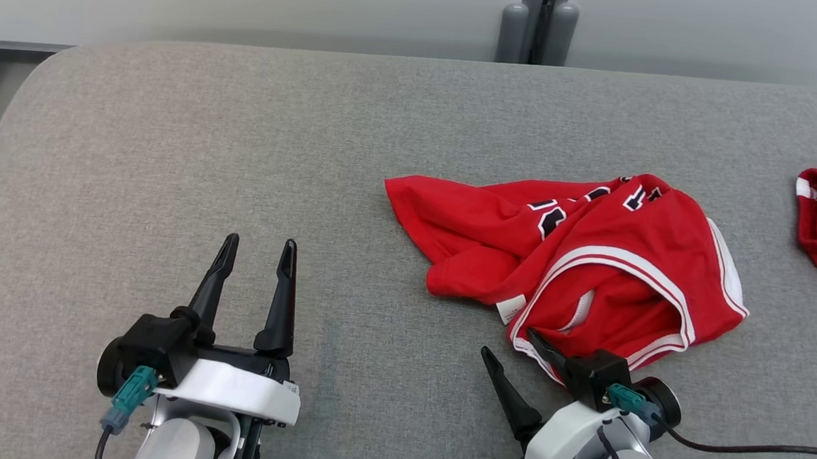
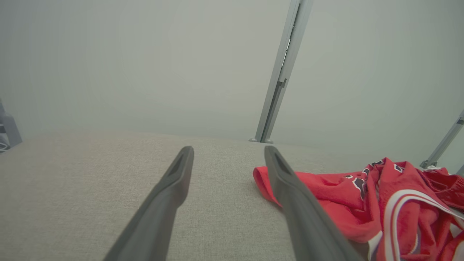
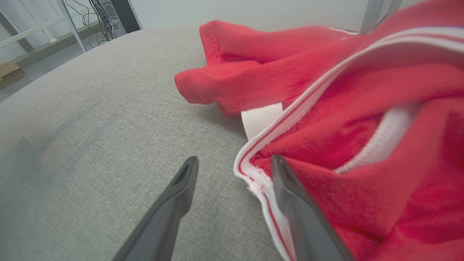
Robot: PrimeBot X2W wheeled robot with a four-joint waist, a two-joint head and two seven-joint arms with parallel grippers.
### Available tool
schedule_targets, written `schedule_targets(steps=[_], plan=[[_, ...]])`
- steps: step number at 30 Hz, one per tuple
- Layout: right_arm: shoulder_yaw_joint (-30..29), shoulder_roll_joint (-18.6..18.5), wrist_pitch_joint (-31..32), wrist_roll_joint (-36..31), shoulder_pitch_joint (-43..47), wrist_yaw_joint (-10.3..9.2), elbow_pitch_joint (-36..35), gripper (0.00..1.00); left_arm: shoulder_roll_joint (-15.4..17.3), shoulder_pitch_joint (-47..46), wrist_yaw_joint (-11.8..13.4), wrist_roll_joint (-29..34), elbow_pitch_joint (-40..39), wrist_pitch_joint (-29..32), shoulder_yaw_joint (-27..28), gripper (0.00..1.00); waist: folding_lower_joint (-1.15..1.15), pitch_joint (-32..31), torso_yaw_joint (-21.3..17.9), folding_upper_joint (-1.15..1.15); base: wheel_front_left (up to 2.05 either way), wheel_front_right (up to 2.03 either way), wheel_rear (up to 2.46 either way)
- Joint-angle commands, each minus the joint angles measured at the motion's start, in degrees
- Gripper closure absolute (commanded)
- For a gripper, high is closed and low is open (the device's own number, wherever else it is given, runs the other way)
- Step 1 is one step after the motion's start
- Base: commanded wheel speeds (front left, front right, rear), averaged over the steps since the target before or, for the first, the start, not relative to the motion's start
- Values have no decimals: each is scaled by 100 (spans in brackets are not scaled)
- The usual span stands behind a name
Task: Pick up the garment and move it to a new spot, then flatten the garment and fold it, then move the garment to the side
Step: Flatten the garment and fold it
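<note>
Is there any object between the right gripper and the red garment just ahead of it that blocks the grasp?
Nothing visible blocks it. The right gripper is at the white-trimmed edge of the red garment, jaws open, with one finger over the fabric and the other over the bare grey table.

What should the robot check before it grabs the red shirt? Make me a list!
1. Right gripper open: ok.
2. White-trimmed edge of the red garment lying between its fingers: ok, seen in the right wrist view.
3. Fingers touching the cloth: cannot tell.
4. Garment gripped: not ok, nothing is held yet.
5. Left gripper open and apart from the garment: ok.
6. Bare table on the left for a new spot: ok.
</note>
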Motion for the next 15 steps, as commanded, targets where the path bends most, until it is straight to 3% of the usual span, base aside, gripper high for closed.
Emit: schedule_targets(steps=[1, 2, 3, 5, 6, 15], plan=[[-14, -11, 3, 47, -75, 1, 84, 0, 19, -68, 5, -31, -20, 0, -4, 0, 0, 5, 39, 0, 0, 0, 0], [-14, -2, 3, 72, -81, 1, 129, 5, 20, -67, 4, -32, -16, 0, -12, 0, 0, 1, 54, 0, 0, 0, 0], [-16, 2, 2, 96, -95, 1, 171, 49, 20, -65, 3, -33, -10, 0, -20, 0, 0, -5, 69, 0, 0, 0, 0], [-42, 9, 1, 134, -125, 1, 240, 88, 20, -63, 2, -4, 6, 0, -45, 0, 0, -18, 93, 0, 0, 0, 0], [-40, 11, 0, 151, -135, 1, 273, 100, 20, -61, 1, 11, 7, 0, -55, 0, 0, -28, 100, 0, 0, 0, 0], [-74, -4, -5, 317, -221, 1, 231, 100, 20, -19, 18, 58, -28, 0, -13, 0, 0, -100, 8, 0, 0, 0, 0]])
